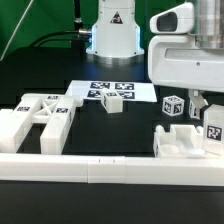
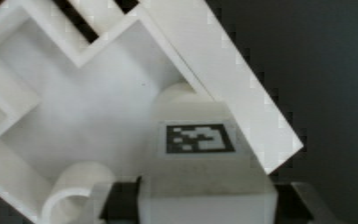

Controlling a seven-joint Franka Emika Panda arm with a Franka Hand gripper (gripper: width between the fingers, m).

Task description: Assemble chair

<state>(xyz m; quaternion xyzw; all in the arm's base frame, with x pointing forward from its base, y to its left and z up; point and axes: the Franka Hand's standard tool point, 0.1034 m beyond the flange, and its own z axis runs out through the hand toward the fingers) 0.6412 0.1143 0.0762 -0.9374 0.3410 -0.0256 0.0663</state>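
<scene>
My gripper [image 2: 208,200] is shut on a white square chair leg [image 2: 201,150] with a black-and-white tag; one dark finger [image 2: 130,196] lies against each side of it. The leg stands against a white framed chair panel [image 2: 87,90]. In the exterior view the gripper [image 1: 203,112] hangs under the big white housing at the right, over that panel [image 1: 180,145] and the tagged leg [image 1: 213,131]. A slotted chair panel [image 1: 40,115] lies at the left. One small tagged cube [image 1: 113,101] sits mid-table, another [image 1: 174,106] beside the gripper.
The marker board [image 1: 110,88] lies flat behind the middle cube. A long plain white border rail [image 1: 100,166] runs along the front. The robot base [image 1: 112,30] stands at the back centre. A rounded white part [image 2: 69,195] sits beside the fingers.
</scene>
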